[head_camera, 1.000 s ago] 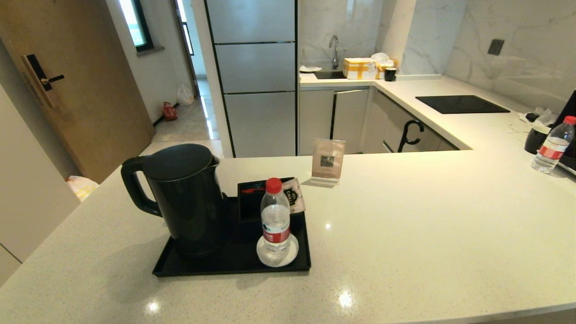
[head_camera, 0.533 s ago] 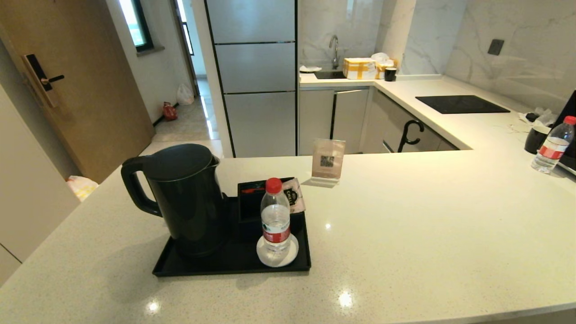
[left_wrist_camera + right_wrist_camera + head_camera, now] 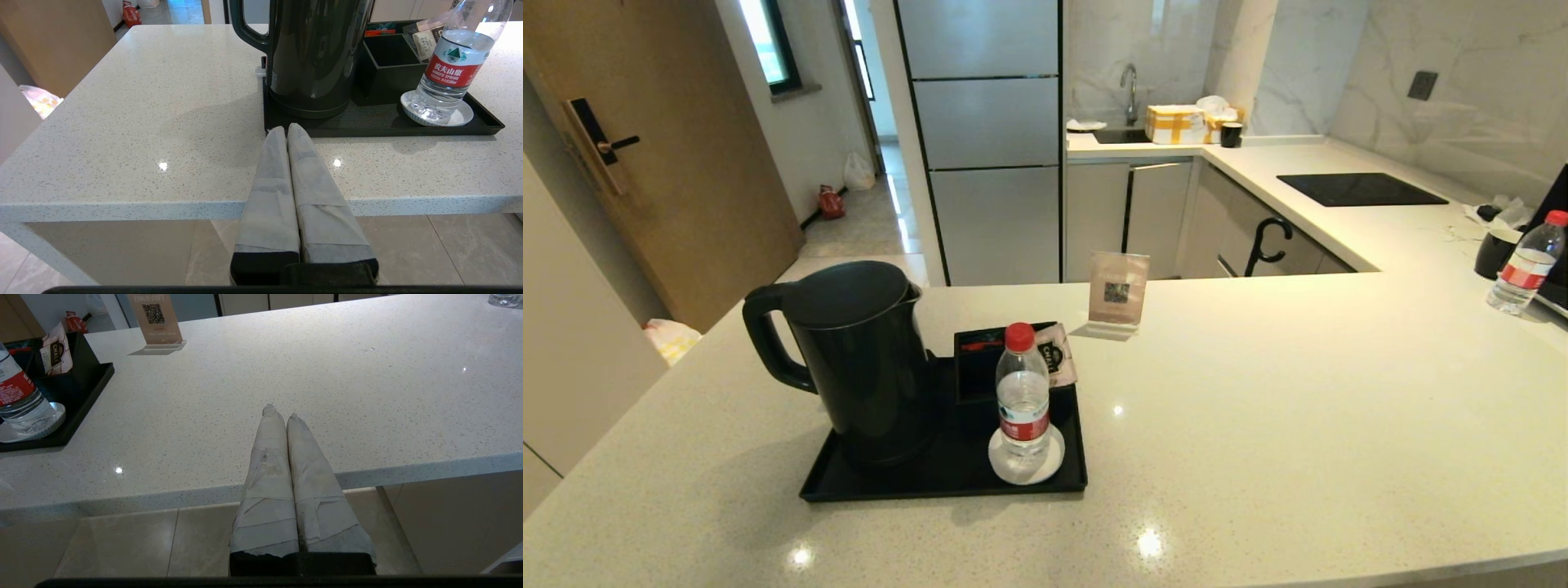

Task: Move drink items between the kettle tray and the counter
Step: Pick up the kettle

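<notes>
1. Standing on the kettle tray (image 3: 947,483), the kettle (image 3: 854,359) occupies its left end; the water bottle (image 3: 1023,390) rests on the white coaster (image 3: 1045,468) at the front right corner.
2. Left gripper (image 3: 284,130): fingers pressed together, empty, off the counter (image 3: 1298,408) front edge.
3. Right gripper (image 3: 280,412): likewise pressed together, empty, off that edge.

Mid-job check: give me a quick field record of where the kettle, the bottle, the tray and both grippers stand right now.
kettle: upright on the kettle tray, handle toward the robot's left
water bottle: upright on the white coaster, right part of the tray
kettle tray: on the counter
sachet: leaning in the black box
left gripper: shut, empty, short of the tray
right gripper: shut, empty, at the counter's near edge
</notes>
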Robot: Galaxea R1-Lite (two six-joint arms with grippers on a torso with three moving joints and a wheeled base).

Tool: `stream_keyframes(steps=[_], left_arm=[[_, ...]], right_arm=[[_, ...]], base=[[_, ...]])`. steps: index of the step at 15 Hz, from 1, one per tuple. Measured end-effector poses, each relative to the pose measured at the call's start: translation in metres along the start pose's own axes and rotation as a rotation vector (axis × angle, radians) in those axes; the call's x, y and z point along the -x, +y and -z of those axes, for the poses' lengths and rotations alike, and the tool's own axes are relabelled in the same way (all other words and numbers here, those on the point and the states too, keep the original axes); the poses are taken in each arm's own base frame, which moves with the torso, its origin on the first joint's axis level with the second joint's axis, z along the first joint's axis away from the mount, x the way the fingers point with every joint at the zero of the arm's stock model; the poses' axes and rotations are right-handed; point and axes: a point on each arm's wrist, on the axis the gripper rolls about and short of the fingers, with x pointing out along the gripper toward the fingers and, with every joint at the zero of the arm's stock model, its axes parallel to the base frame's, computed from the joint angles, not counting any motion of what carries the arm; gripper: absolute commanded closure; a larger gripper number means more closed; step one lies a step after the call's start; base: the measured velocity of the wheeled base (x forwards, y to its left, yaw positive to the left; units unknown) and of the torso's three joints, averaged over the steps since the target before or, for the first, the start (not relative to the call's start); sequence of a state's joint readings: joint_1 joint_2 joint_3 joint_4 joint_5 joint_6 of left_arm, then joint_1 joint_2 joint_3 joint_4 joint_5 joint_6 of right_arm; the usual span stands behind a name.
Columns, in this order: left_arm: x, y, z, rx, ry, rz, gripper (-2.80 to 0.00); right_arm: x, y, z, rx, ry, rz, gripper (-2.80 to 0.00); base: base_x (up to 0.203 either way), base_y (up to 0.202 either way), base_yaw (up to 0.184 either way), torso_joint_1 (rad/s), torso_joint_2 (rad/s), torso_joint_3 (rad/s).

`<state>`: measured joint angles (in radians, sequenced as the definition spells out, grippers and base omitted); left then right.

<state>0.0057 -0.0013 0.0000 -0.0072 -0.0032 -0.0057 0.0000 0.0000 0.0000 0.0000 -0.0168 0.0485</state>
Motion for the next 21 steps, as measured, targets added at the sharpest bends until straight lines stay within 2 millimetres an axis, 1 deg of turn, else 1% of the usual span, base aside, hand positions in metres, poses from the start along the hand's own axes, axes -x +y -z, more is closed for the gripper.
stream_keyframes(steps=[21], left_arm=[[0.0000, 0.0000, 0.0002, -0.007, 0.003, 0.001, 0.00]], right_arm=[[0.0000, 0.0000, 0.0000, 0.003, 0.000, 0.000, 0.00]], base=[[0.000, 0.000, 0.000, 0.000, 0.00, 0.000]])
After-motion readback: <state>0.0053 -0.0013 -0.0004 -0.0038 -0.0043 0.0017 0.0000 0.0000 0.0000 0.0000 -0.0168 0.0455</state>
